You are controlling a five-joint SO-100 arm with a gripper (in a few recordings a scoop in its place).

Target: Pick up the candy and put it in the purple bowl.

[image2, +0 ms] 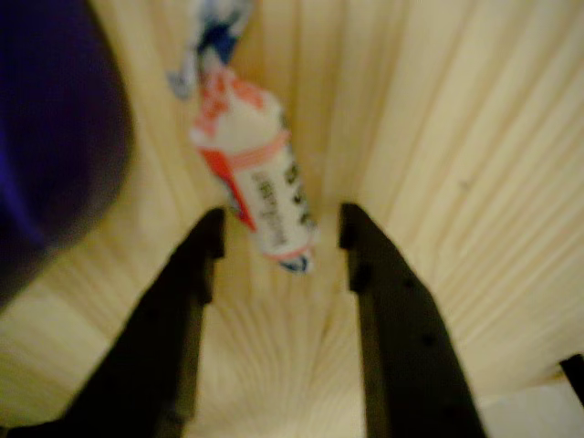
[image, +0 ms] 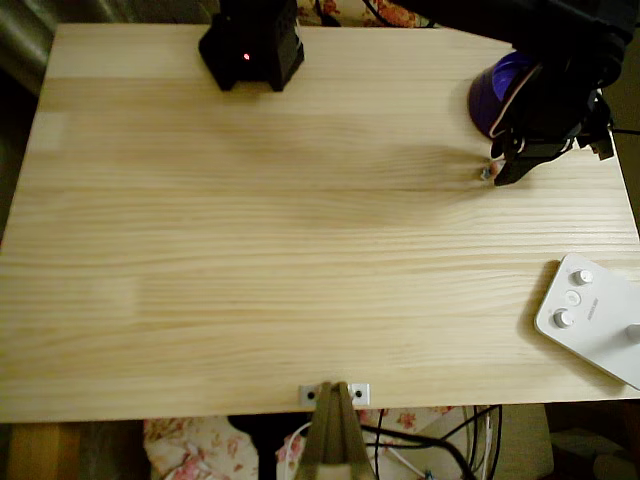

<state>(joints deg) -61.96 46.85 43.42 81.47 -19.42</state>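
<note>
Pale pine table point(image: 250, 250) under my arm; on my wrist feed the gripper point(image2: 278, 233) stands spread, its black fingers point(image2: 187, 274) either side of the candy's point(image2: 255, 182) near end, not touching it; the candy lies flat on the wood just beside the purple bowl point(image2: 46, 137), at the table's far right overhead.

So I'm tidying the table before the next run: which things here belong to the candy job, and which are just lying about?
Belong to the job:
- candy, on the wood, just ahead of the open fingers
- purple bowl, beside it
- gripper

Lying about:
- white device with knobs
- black box with red light
</note>
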